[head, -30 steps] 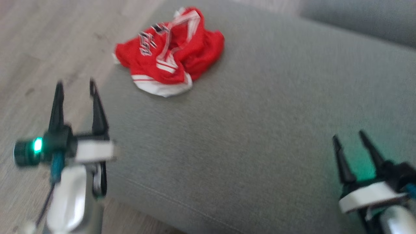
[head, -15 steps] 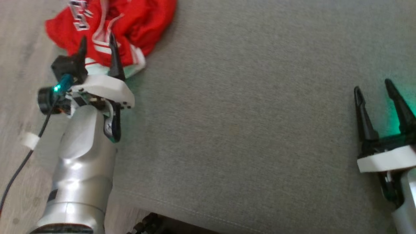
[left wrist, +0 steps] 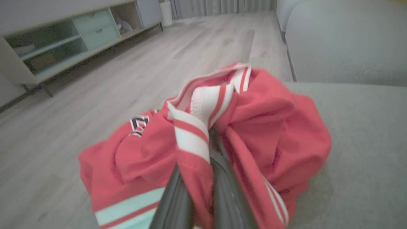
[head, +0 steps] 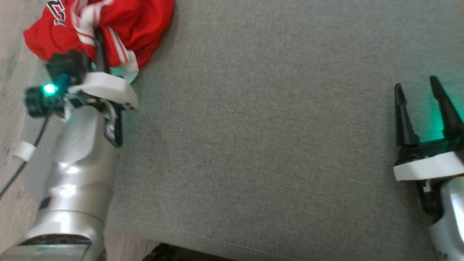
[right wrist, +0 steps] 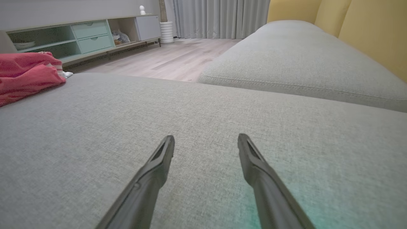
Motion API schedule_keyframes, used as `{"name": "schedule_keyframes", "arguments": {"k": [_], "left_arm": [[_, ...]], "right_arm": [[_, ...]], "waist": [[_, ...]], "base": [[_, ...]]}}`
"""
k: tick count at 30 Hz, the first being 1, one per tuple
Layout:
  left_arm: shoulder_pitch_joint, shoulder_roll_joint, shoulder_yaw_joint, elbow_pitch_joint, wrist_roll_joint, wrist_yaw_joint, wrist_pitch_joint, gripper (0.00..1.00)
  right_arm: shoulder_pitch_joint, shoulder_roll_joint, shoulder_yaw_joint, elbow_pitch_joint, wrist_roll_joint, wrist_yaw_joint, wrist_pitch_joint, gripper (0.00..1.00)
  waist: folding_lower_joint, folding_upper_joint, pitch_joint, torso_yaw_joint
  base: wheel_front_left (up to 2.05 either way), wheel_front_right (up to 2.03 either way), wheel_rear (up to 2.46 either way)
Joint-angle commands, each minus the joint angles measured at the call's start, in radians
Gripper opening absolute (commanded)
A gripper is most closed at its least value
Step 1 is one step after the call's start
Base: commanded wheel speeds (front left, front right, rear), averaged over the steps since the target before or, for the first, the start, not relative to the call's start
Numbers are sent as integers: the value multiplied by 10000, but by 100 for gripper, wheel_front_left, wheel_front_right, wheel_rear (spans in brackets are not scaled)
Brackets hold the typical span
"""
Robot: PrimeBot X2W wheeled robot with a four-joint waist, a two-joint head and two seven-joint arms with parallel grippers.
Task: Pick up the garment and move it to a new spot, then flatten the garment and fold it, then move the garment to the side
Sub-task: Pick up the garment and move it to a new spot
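Head view, from above: 1 red garment (head: 145, 25) is seen bunched at the far left corner of a grey cushion (head: 253, 145), beside the wood floor (head: 14, 119). In the left wrist view the grip is resolved: a red-and-white striped fold is clamped between the 2 closed fingers of the left gripper (head: 97, 36). The right gripper (head: 416, 83) is held spread and empty over bare cushion, well apart from the garment. 1 low cabinet (right wrist: 79, 35) is shown by the wrist views.

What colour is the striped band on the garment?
The band is white with red stripes; the garment itself is red. The left wrist view shows it best.
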Motion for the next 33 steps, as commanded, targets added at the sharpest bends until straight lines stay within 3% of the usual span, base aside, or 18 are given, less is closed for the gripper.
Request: {"name": "schedule_keyframes", "arguments": {"k": [1, 10, 16, 27, 33], "left_arm": [[-241, 730, 79, -801, 190, 78, -151, 0], [-490, 1389, -426, -3430, 737, -294, -147, 0], [-955, 1587, -966, -4798, 906, -868, 535, 0], [-2160, 897, -1575, -6013, 478, -1293, 1487, 0], [-1353, 455, -1868, -5838, -551, -1628, 1550, 0]], "right_arm": [[259, 260, 278, 202, 98, 35, 66, 100], [472, 1455, 765, 566, 436, 35, 66, 100], [1013, 1992, 731, 632, 655, 35, 66, 100], [1224, 2290, 693, 335, 737, 35, 66, 100], [1244, 2380, 682, 230, 768, 35, 66, 100]], "waist": [[-2, 1, -710, -285], [-2, 1, -3080, -1728], [-2, 1, -4706, -3381], [-2, 1, -5149, -5480], [-2, 1, -4811, -6102]], "base": [[0, 0, 0], [0, 0, 0], [0, 0, 0], [0, 0, 0], [0, 0, 0]]}}
